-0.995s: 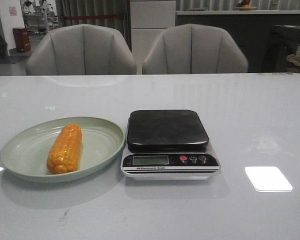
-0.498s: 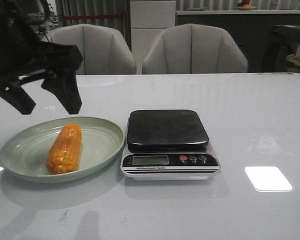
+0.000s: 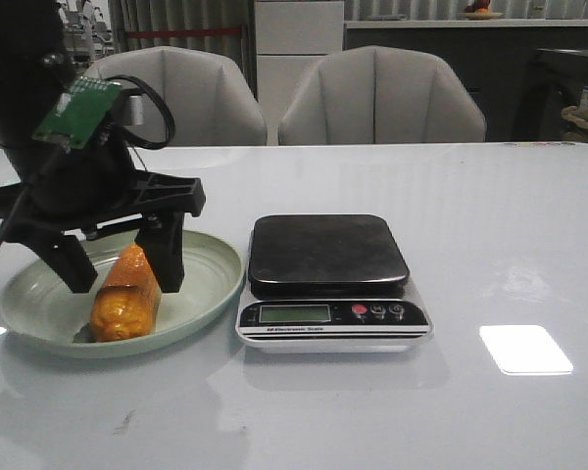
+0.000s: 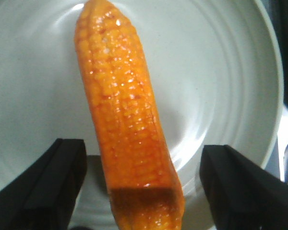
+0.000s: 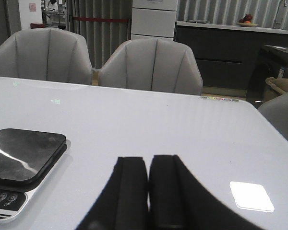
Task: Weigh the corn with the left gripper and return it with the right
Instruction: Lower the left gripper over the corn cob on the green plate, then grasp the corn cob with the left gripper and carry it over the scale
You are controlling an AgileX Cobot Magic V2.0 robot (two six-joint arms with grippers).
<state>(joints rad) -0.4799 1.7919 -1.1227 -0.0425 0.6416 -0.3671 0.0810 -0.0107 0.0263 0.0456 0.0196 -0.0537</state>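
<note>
left gripper [image 3: 121, 269] jaws wide, straddling the corn [image 3: 125, 294] on the plate [image 3: 211, 284], right gripper [image 5: 149, 191] fingers slightly apart, scale [image 3: 328, 279] right of plate

We seem to be in a dining or showroom-like interior. Along the far edge of the glossy white surface [image 3: 490, 225] stand two grey upholstered shell-back armchairs [image 3: 380, 96]. Behind them we see a white drawer cabinet [image 3: 298, 39], a dark counter [image 3: 441, 39] carrying a fruit bowl [image 3: 481, 10], and ribbed wall panelling [image 3: 181, 22].
</note>
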